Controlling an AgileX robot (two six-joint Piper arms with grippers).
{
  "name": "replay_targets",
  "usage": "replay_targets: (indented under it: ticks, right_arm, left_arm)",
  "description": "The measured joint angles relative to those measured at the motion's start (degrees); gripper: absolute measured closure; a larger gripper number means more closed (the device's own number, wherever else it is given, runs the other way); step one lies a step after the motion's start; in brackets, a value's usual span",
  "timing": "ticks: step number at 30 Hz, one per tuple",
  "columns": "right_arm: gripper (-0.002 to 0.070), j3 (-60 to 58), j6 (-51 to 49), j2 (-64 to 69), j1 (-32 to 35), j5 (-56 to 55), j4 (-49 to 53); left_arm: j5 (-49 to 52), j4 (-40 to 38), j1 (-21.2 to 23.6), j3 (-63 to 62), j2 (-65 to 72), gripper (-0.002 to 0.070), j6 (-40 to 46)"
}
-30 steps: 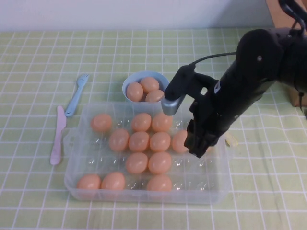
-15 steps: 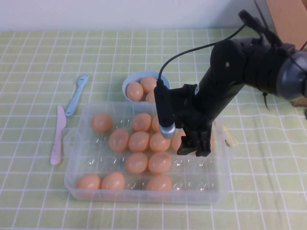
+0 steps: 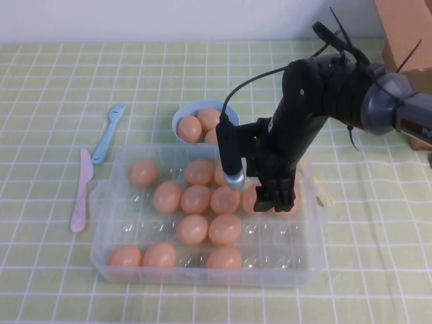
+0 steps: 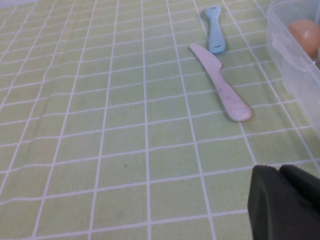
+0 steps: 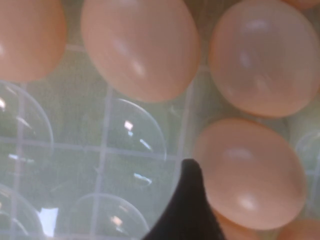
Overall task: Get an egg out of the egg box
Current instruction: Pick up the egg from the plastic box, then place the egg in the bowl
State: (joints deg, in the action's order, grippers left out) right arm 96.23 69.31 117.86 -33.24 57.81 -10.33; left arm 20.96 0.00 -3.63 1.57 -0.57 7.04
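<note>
The clear plastic egg box (image 3: 102, 202) holds several orange-tan eggs. My right gripper (image 3: 273, 199) reaches down into its right side, over the second egg (image 3: 250, 198) from the right in the middle row. In the right wrist view that egg (image 5: 250, 172) lies right beside one dark fingertip (image 5: 191, 200); the other finger is out of frame. The gripper looks open and lifts nothing. My left gripper (image 4: 277, 171) is shut and empty, low over the cloth left of the box; it does not show in the high view. A corner of the box (image 4: 295, 60) with one egg (image 4: 305, 36) shows there.
A light-blue bowl (image 3: 177, 121) with three eggs stands behind the box. A blue fork (image 3: 108, 133) and a pink knife (image 3: 81, 192) lie left of the box, also in the left wrist view (image 4: 215, 30), (image 4: 220, 82). A cardboard box (image 3: 405, 27) stands at the back right.
My right arm has swung left and turned, and its gripper has come down into the box onto the second egg from the right in the middle row. The eggs have not moved.
</note>
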Motion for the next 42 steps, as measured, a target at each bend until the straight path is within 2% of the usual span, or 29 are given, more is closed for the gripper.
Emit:
replay_targets:
  ticks: [19,26,32,38,42]
  right_arm:
    - [0.0176,-0.01,-0.23,3.03,0.0,-1.29,0.0]
    - [0.026,-0.01,-0.43,3.07,0.0,-1.29,0.0]
    - [0.0265,0.94,-2.81,3.07,0.0,0.67,0.27]
    - [0.0265,4.89,-10.09,-1.56,0.0,2.49,0.87]
    - [0.0265,9.64,-25.3,-3.61,0.0,0.6,0.72]
  left_arm:
    - [0.0,0.0,0.0,0.0,0.0,0.068,0.0]
    - [0.0,0.0,0.0,0.0,0.0,0.068,0.0]
    - [0.0,0.0,0.0,0.0,0.0,0.068,0.0]
    - [0.0,0.0,0.0,0.0,0.0,0.068,0.0]
    - [0.0,0.0,0.0,0.0,0.0,0.068,0.0]
